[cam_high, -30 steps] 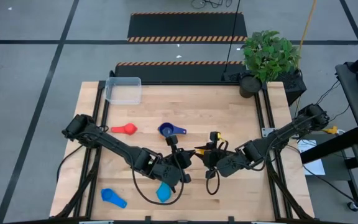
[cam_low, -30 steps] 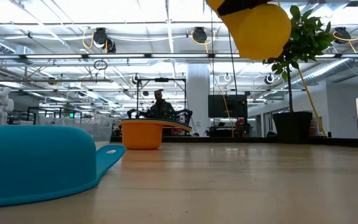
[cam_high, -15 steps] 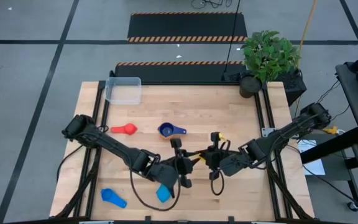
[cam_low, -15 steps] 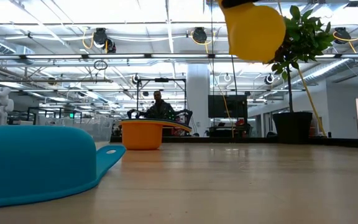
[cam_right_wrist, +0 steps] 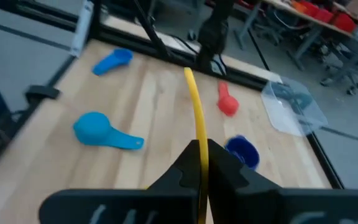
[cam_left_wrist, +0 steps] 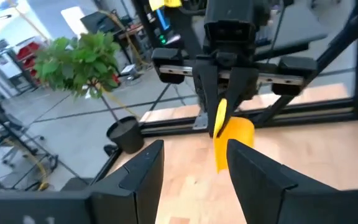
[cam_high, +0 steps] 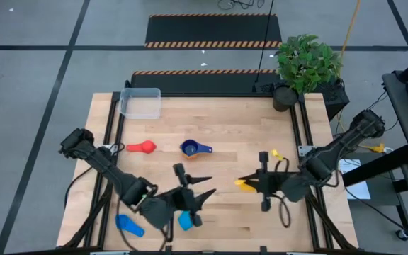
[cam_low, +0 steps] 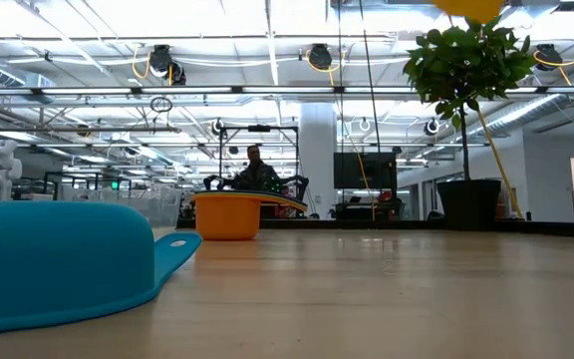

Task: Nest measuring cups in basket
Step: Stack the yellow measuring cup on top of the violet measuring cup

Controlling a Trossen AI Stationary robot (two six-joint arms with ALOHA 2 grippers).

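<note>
High: arms have pulled apart, right gripper [cam_high: 245, 184] clamps the yellow cup [cam_high: 244, 185], left gripper [cam_high: 202, 193] open, empty; low: cup lifted nearly out of frame; wrists confirm handover done, basket [cam_high: 141, 103] far corner.

The basket [cam_high: 141, 103] is sitting at the table's [cam_high: 225, 127] far left corner. Two cups [cam_high: 141, 147] [cam_high: 194, 149] are lying near the middle, two more [cam_high: 129, 225] [cam_high: 185, 220] by the near edge.
</note>
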